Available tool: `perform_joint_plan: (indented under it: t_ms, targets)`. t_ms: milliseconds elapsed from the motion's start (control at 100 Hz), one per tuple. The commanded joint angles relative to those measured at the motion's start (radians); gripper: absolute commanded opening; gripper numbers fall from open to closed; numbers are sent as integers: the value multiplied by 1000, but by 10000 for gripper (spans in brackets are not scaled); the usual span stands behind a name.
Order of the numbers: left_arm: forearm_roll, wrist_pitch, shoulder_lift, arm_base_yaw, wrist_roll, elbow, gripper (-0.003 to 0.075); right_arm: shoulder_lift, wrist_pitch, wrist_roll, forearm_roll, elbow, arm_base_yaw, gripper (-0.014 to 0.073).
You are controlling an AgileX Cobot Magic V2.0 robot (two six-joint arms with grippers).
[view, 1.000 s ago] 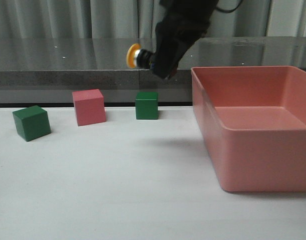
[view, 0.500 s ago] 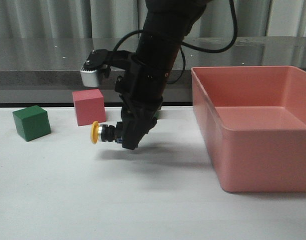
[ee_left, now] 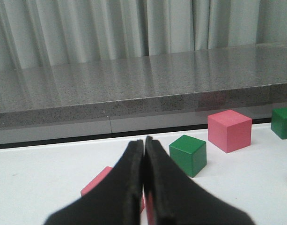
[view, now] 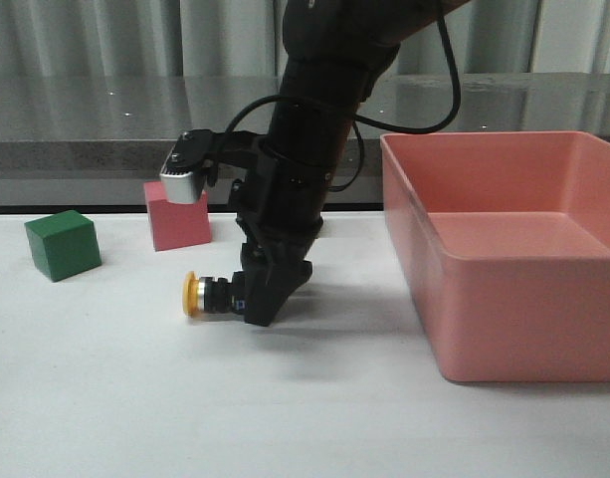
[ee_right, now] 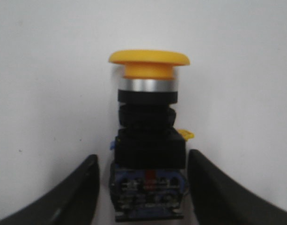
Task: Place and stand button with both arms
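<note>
Jaws of the right gripper (ee_right: 148, 187) are standing spread on either side of the button (ee_right: 148, 140), and the right wrist view is showing a thin gap between each finger and the button's black body, so nothing is being pinched. In the front view the button (view: 210, 297) is lying on its side on the white bench (view: 135, 398), near the bench's middle, its yellow cap pointing toward the left edge and its base sitting between the fingers of the right gripper (view: 263, 294). Open bench is stretching in front of the button and toward the left edge. A pink bin (view: 513, 269) is occupying the right side, well apart from the button. Behind, toward the far edge, a pink cube (view: 177, 212) and a green cube (view: 62, 244) are sitting apart from each other. Fingers of the left gripper (ee_left: 144, 154) are pressing together with nothing between them, hovering over the bench in the left wrist view. Beyond the far edge a grey stone ledge (view: 105, 124) is running below pale curtains (view: 135, 35).
</note>
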Motion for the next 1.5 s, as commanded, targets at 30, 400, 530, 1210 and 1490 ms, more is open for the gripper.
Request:
perform_joint_plan:
  t_ms: [30, 400, 530, 1210, 1490]
  targets:
    - [-8, -79, -29, 2, -11, 30, -19, -74, -14, -10, 20, -34, -1, 667]
    - [-8, -79, -29, 2, -11, 30, -19, -283, 18, 152, 24, -45, -10, 633]
    - [-8, -79, -29, 2, -11, 30, -19, -411, 32, 275, 18, -45, -21, 493]
    - [-8, -79, -29, 2, -11, 30, -19, -986, -91, 956, -293, 297, -379, -60]
    - [-8, -79, -29, 2, -11, 30, -19, -1317, -522, 1014, -311, 860, -431, -60]
